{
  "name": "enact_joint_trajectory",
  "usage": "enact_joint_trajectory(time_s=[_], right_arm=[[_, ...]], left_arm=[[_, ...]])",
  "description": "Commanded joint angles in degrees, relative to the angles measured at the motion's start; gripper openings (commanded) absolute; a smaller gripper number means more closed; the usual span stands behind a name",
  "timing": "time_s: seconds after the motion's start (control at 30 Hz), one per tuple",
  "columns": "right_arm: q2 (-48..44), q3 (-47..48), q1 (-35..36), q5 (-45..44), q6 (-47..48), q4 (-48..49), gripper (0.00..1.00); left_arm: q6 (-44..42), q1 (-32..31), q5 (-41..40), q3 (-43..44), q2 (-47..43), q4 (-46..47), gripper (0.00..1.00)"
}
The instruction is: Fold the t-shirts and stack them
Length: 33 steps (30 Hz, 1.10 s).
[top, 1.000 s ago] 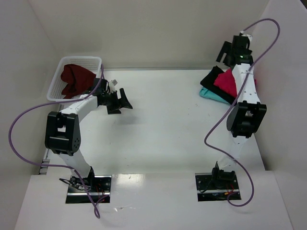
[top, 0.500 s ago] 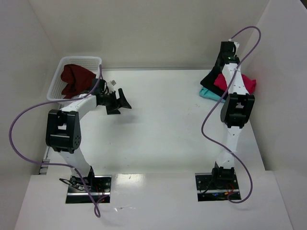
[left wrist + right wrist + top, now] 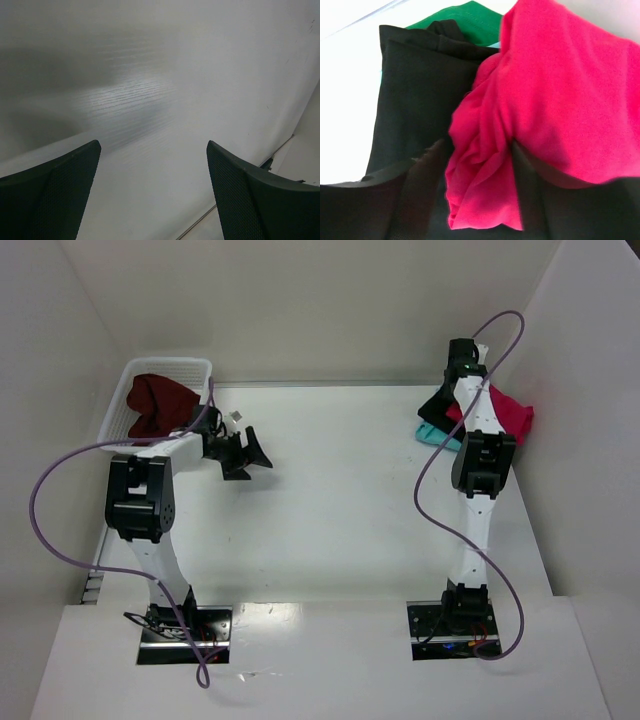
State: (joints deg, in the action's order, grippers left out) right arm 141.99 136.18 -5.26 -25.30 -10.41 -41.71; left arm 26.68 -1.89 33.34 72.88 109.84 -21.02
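The crimson-pink t-shirt (image 3: 508,410) lies bunched on the black t-shirt (image 3: 436,405) and the teal t-shirt (image 3: 438,436) at the back right. My right gripper (image 3: 461,362) is over that pile. In the right wrist view its fingers (image 3: 422,190) press from both sides on a fold of the crimson-pink t-shirt (image 3: 555,90), with the black t-shirt (image 3: 415,95) and the teal t-shirt (image 3: 470,20) behind. The dark maroon t-shirt (image 3: 155,405) sits crumpled in the basket. My left gripper (image 3: 246,452) is open and empty over bare table (image 3: 150,100).
The white lattice basket (image 3: 118,400) stands at the back left, close to the left arm. White walls close in the back and both sides. Purple cables loop off both arms.
My right arm has swung left and folded in, bringing its gripper down onto the pile at the back right. The left arm has barely moved.
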Motion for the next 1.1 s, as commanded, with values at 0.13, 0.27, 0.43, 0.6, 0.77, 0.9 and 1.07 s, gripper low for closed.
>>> enact_joint_trajectory(time_s=[0.13,0.27,0.43,0.6,0.77,0.9,1.07], right_arm=[[2.23,3.04,0.07,-4.23,0.66,-1.70,0.15],[2.23,3.56,0.07,-3.54,0.66,-1.70,0.00],[2.23,9.53,0.07,-0.28,1.19,-2.84,0.00],[3.55,19.30,0.07,5.33,1.19,-4.69,0.00],[1.53,19.83,0.07,8.51,0.04,-3.20,0.00],[1.53,19.83,0.59,10.62,0.04,-3.20,0.00],[1.00,19.83,3.40,11.85,0.04,-2.42,0.00]], left_arm=[[-2.15,0.92,2.52,2.26,0.99,0.36,0.94],[-2.15,0.92,2.52,2.26,0.99,0.36,0.94],[-2.15,0.92,2.52,1.74,-0.15,0.36,0.94],[-1.63,0.92,2.52,1.74,-1.21,0.36,0.94],[-1.63,0.92,2.52,1.21,-1.74,0.36,0.94],[-1.63,0.92,2.52,1.21,-1.74,0.36,0.94],[-1.63,0.92,2.52,1.21,-1.74,0.36,0.94]])
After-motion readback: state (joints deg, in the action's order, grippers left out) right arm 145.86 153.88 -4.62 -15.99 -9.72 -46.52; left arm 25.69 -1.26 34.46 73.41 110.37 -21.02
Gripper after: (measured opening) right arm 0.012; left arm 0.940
